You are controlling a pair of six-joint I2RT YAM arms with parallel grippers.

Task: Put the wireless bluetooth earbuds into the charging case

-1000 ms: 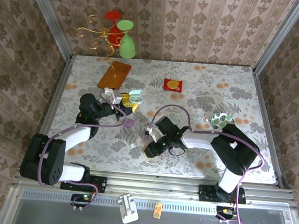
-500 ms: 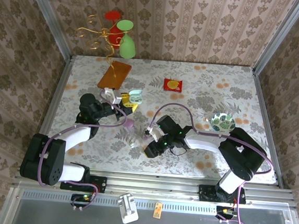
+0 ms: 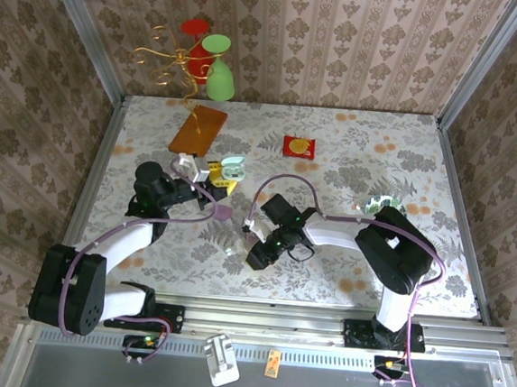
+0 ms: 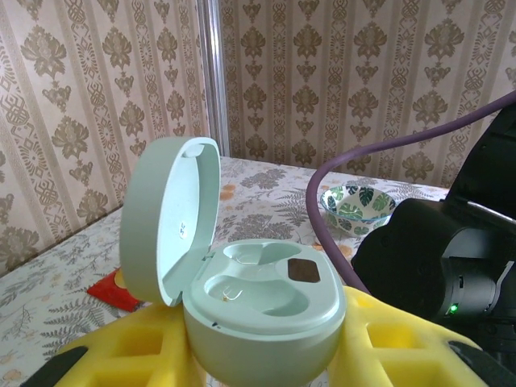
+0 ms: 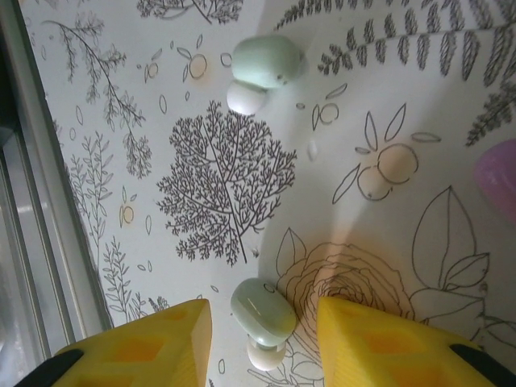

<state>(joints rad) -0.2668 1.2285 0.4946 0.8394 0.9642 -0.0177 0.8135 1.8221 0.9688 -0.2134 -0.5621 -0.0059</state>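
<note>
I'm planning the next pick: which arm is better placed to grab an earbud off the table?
Right. The right gripper is open, its fingers either side of a mint earbud on the table. The left gripper is shut on the open charging case, so it is busy.

This is a robot test cell dressed up to look domestic, not a lived-in room. Patterned wallpaper panels [image 3: 344, 38] sit in bare aluminium posts [image 3: 79, 24] around a small table with a flower-print cover [image 3: 352, 156]. The left arm [image 3: 123, 241] and right arm [image 3: 398, 251] are bolted to a metal rail [image 3: 266, 319] at its near edge.
</note>
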